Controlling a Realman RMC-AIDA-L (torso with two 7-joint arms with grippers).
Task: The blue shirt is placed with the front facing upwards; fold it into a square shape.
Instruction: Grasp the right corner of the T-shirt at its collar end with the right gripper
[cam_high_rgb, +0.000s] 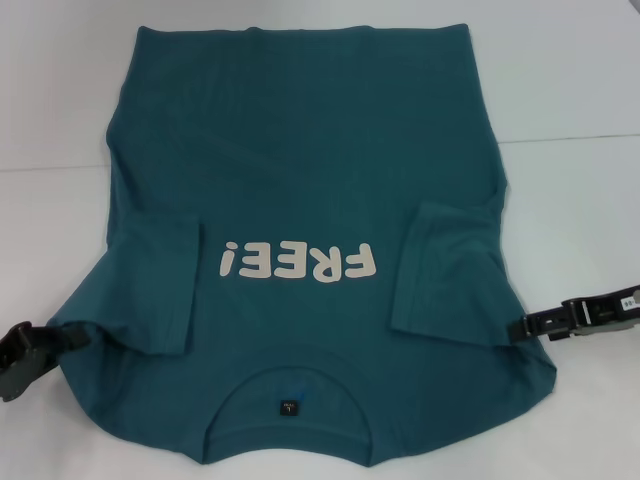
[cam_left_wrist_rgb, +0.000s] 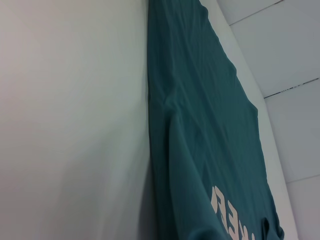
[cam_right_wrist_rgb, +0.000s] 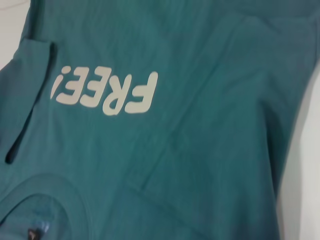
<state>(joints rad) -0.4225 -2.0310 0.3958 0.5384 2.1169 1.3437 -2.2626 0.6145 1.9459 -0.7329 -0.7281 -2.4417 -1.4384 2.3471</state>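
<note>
Blue shirt (cam_high_rgb: 300, 150) spread front-up on the white tabletop (cam_high_rgb: 570, 70) — both sleeves folded inward.
The collar lay at the frame's lower centre, "FREE!" lettering (cam_high_rgb: 300, 262) above it. The left pincer (cam_high_rgb: 62, 335) was clamped on the shirt's lower-left edge; the right pincer (cam_high_rgb: 512, 328) was open at its lower-right edge.

bright even overhead light, soft faint shadows, mild glare on white table (cam_high_rgb: 580, 90), right wrist view slightly blurred
</note>
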